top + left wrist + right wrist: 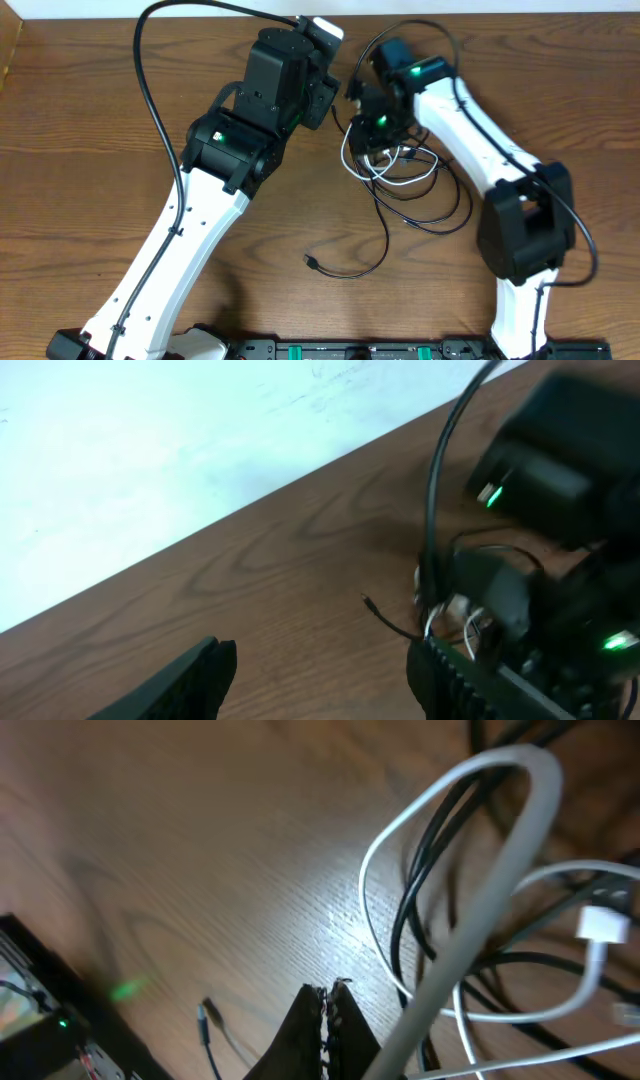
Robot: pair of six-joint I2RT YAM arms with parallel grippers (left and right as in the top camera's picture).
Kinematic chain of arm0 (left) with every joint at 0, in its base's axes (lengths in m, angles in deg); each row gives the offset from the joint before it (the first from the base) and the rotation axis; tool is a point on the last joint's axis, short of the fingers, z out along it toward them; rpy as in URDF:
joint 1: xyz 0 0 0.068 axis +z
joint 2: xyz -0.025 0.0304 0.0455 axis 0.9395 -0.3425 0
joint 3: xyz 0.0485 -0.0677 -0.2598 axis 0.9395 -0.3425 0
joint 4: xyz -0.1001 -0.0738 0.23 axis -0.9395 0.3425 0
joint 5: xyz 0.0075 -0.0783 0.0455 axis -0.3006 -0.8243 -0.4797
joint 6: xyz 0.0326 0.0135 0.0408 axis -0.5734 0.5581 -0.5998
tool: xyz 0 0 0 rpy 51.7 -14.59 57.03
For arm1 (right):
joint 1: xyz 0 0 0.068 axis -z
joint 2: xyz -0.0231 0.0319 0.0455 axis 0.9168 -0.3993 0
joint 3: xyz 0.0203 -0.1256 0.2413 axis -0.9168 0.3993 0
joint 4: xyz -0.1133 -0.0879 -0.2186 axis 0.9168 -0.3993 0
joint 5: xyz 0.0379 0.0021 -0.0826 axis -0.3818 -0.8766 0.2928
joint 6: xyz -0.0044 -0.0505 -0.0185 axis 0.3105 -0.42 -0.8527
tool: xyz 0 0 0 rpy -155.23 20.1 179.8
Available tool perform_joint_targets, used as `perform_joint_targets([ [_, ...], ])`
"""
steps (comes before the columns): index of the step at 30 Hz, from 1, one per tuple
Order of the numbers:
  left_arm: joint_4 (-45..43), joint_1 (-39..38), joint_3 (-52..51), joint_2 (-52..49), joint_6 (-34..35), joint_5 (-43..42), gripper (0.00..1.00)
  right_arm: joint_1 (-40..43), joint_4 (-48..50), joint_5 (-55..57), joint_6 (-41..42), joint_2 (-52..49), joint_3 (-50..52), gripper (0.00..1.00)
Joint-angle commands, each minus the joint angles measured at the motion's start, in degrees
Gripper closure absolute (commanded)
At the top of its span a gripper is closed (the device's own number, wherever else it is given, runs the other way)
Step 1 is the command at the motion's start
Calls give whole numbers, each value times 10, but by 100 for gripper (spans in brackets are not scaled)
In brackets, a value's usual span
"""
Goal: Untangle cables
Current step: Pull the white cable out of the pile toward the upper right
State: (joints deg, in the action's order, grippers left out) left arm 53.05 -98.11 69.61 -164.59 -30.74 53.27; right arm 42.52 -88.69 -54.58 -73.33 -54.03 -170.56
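The cables [420,190] lie tangled at centre right of the table, white loops mixed with thin black ones. One black cable trails out to a small plug [312,262] near the front. My right gripper [362,140] hangs over the left edge of the tangle. In the right wrist view it [328,992] is shut with nothing visible between its tips. White cable loops [375,910] and a white plug [603,925] lie just to its right. My left gripper [335,100] is at the back centre; in its wrist view it [325,670] stands open and empty over bare wood, left of the cables [470,622].
The table's back edge [250,505] runs close behind the left gripper. The right arm's dark wrist body [560,460] sits close on the left gripper's right side. A loose black plug tip [368,600] lies on the wood. The arm bases stand along the front edge [350,350].
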Motion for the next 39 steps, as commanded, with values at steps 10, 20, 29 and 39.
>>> perform_joint_targets([
  [10,2,3,2,13,-1,9,39,90,51,-185,-56,100,-1,99],
  [20,3,3,2,13,-1,9,39,163,136,-417,-49,140,-1,99],
  [29,6,3,2,13,-1,7,39,233,283,-434,110,290,-1,99],
  [39,6,2,2,13,5,1,39,427,314,-511,165,427,-1,99],
])
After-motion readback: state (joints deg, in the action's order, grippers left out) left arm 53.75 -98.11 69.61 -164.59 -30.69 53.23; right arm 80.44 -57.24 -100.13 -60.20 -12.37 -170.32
